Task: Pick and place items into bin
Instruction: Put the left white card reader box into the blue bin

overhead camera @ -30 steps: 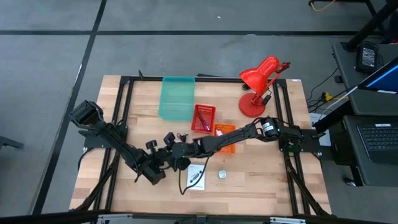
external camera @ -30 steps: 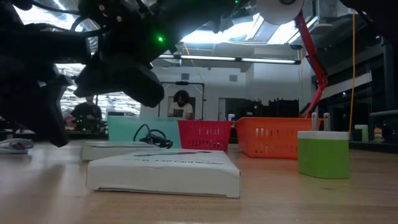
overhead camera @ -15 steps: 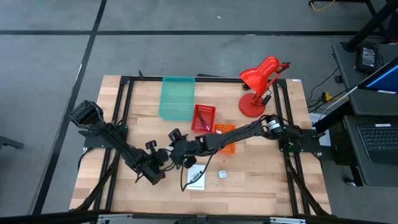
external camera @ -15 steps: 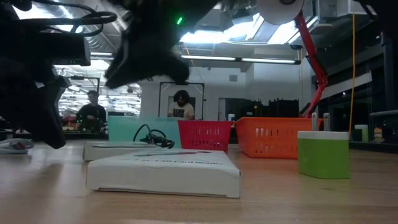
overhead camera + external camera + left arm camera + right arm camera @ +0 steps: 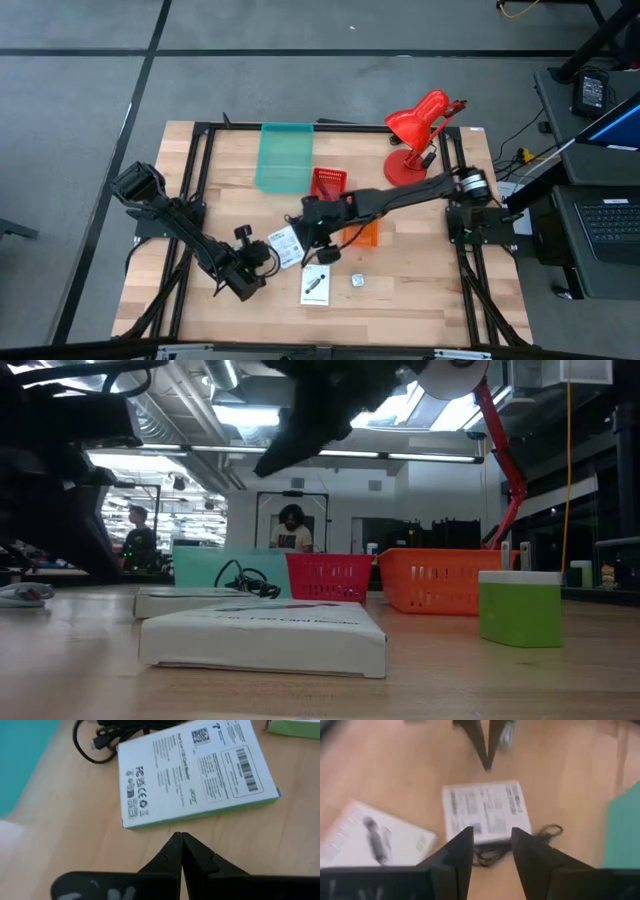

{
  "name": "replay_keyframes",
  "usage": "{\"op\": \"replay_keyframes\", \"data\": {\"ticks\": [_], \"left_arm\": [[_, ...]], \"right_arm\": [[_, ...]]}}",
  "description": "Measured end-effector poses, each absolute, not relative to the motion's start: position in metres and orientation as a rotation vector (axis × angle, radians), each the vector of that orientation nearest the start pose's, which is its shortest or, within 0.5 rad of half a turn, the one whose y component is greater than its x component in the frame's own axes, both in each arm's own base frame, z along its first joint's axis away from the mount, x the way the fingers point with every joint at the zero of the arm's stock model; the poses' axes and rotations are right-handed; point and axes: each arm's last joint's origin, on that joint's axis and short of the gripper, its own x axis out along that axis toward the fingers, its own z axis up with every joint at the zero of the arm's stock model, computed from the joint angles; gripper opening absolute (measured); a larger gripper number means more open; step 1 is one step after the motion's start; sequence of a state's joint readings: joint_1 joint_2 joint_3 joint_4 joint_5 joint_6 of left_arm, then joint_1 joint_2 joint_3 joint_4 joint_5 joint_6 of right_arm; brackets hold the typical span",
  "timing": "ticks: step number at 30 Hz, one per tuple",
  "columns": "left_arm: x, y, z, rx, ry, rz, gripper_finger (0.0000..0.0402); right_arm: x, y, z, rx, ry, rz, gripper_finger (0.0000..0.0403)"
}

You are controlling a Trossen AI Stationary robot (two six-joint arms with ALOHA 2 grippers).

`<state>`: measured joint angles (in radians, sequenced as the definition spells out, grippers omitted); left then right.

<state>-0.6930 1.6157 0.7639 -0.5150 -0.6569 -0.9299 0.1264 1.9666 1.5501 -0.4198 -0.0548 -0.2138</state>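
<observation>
I'm reading "acer" and a barcode on the white card (image 5: 195, 775), lying on the table (image 5: 420, 290) just beyond my left gripper (image 5: 180, 842), pinched shut, empty. Right gripper (image 5: 490, 842) is hovering above it, fingers parted, holding nothing.
</observation>
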Motion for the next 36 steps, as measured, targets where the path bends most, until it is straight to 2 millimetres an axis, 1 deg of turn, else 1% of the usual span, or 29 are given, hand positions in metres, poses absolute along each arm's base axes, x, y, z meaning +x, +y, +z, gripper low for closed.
{"op": "replay_keyframes", "data": {"ticks": [2, 5, 7, 11, 13, 15, 18, 21, 26, 31, 36], "left_arm": [[0.209, -0.150, 0.134, 0.041, 0.926, 0.434, 0.0002], [0.210, -0.149, 0.135, 0.100, 0.909, 0.430, 0.0002], [0.210, -0.149, 0.135, 0.143, 0.902, 0.425, 0.0002], [0.214, -0.145, 0.135, 0.216, 0.911, 0.403, 0.0002], [0.216, -0.143, 0.135, 0.241, 0.919, 0.398, 0.0002], [0.218, -0.139, 0.135, 0.271, 0.931, 0.395, 0.0002], [0.222, -0.134, 0.135, 0.297, 0.945, 0.392, 0.0002], [0.226, -0.131, 0.134, 0.314, 0.946, 0.385, 0.0002], [0.234, -0.132, 0.127, 0.305, 0.974, 0.308, 0.0002], [0.242, -0.139, 0.120, 0.310, 0.946, 0.254, 0.0002], [0.240, -0.148, 0.119, 0.316, 0.917, 0.231, 0.0002]], "right_arm": [[0.424, 0.050, 0.231, -0.134, 0.761, 0.276, 0.0132], [0.412, 0.038, 0.222, 0.048, 0.727, 0.274, 0.0132], [0.403, 0.031, 0.215, 0.176, 0.736, 0.259, 0.0132], [0.394, 0.024, 0.192, 0.386, 0.747, 0.237, 0.0132], [0.396, 0.024, 0.186, 0.446, 0.709, 0.229, 0.0132], [0.394, 0.024, 0.181, 0.496, 0.712, 0.212, 0.0132], [0.395, 0.029, 0.179, 0.532, 0.722, 0.203, 0.0132], [0.396, 0.040, 0.177, 0.534, 0.709, 0.182, 0.0132], [0.398, 0.056, 0.168, 0.511, 0.714, 0.157, 0.0132], [0.398, 0.058, 0.164, 0.525, 0.726, 0.141, 0.0132], [0.399, 0.058, 0.162, 0.523, 0.722, 0.140, 0.0132]]}}
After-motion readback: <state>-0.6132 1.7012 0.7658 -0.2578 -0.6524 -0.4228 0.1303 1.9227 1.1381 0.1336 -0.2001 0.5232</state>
